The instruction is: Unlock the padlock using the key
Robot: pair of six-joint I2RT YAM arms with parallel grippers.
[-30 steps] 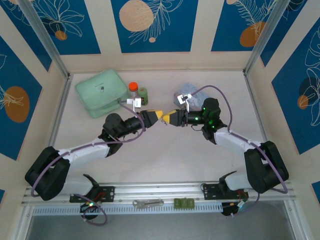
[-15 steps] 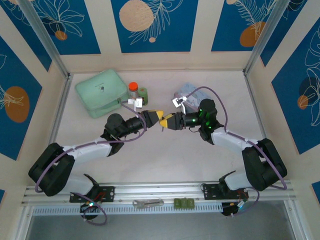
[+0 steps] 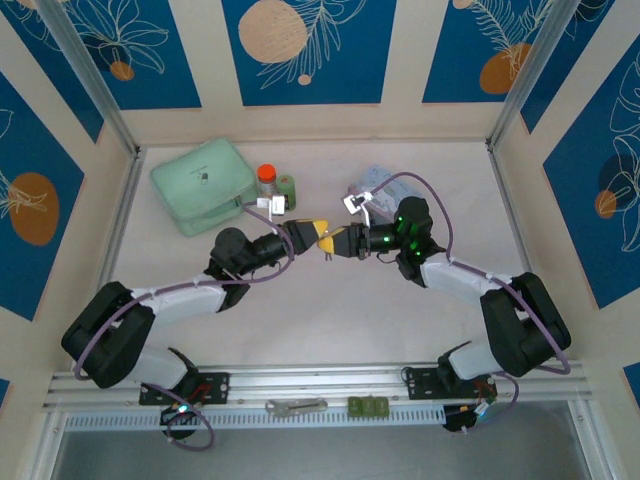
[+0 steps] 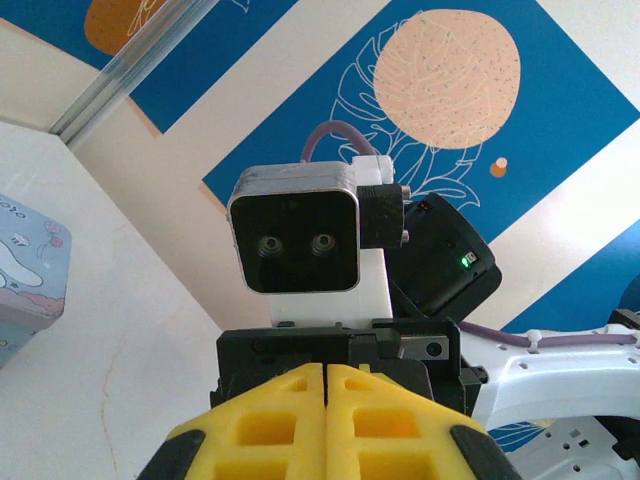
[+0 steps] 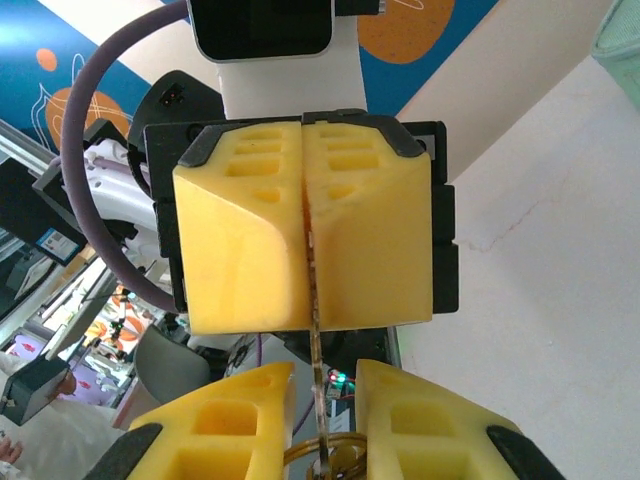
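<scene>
Key (image 5: pixel 313 345) lay lengthwise on the line shared by both tip-to-tip pincers over mid-table, its blade pinched in the seam of the left gripper (image 5: pixel 306 240), pads closed, its ringed end between the narrowly parted fingers of the right gripper (image 5: pixel 326 390), grip unclear.
</scene>
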